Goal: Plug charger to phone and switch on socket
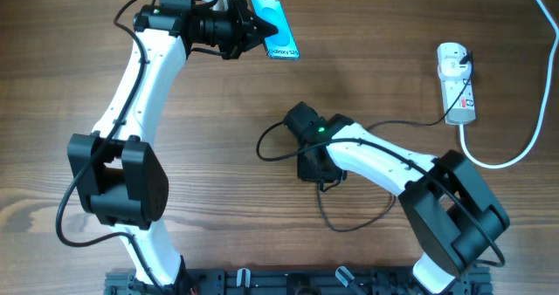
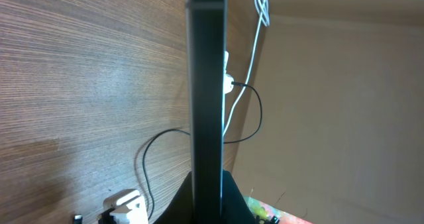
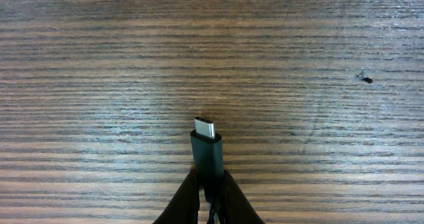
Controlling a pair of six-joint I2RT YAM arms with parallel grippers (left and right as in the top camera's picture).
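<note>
The right claw point(image 3: 209, 196) pinched the charger point(image 3: 207, 148) by its connector tip; the phone point(image 1: 278, 29), clamped edgewise in the left claw point(image 1: 253, 26), lay beyond it toward the table's point(image 1: 201, 155) far edge.

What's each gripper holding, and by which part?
Left gripper: the phone, clamped at one edge across its faces. Right gripper: the charger, pinched just behind its connector tip.

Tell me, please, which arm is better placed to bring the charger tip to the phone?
The right arm: the right gripper pinches the charger behind its tip, while the left gripper holds the phone and can likely only steady it.
</note>
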